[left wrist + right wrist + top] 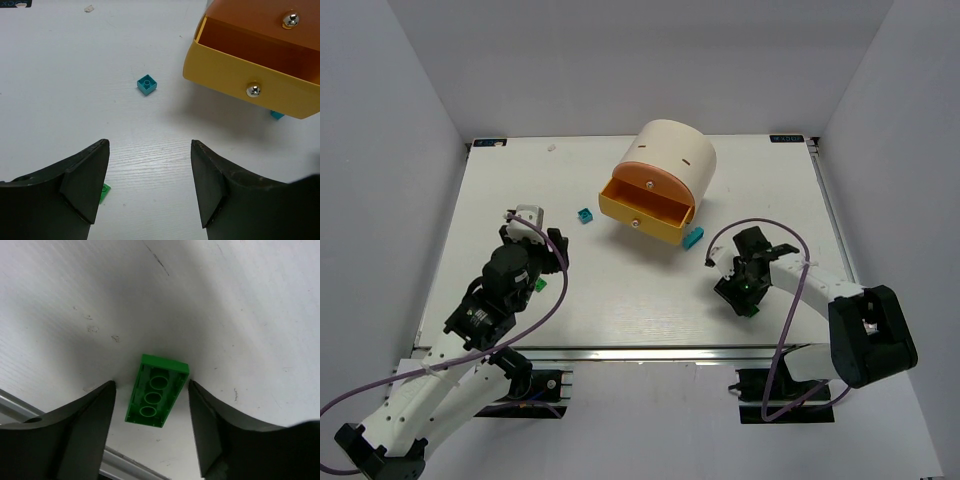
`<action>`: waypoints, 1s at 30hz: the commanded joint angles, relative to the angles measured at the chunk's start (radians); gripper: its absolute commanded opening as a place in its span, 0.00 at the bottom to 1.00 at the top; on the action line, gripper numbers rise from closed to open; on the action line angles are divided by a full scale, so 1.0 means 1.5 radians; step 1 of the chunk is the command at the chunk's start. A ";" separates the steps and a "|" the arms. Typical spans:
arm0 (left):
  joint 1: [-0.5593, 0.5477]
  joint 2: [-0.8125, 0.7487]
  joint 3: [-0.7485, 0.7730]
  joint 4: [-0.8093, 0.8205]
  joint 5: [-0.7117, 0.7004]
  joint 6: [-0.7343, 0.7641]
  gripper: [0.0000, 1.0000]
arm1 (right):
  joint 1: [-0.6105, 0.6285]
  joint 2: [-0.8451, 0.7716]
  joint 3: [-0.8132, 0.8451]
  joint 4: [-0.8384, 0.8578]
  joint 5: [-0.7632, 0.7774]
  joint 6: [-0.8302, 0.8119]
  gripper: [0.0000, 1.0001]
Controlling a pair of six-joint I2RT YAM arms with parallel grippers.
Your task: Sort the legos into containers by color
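The cream drum [668, 155] stands at the back centre with its yellow drawer [642, 212] pulled out; the inside that shows in the left wrist view [240, 47] is bare. My right gripper [745, 295] is open and low over the table, fingers either side of a dark green brick [157, 390] lying studs down, not touching it. My left gripper [552, 262] is open and empty. A teal brick [147, 84] lies ahead of it, also in the top view [585, 215]. A small green brick [104, 192] sits by its left finger.
A second teal brick [693, 238] lies under the right corner of the open drawer and shows in the left wrist view [276, 115]. The orange drawer front [260, 22] above is shut. The table's near edge rail [120, 462] runs just behind the right gripper.
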 commanded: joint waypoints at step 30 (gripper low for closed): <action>0.034 0.098 0.002 -0.048 -0.118 -0.041 0.89 | 0.175 0.034 0.467 0.251 -0.122 0.089 0.00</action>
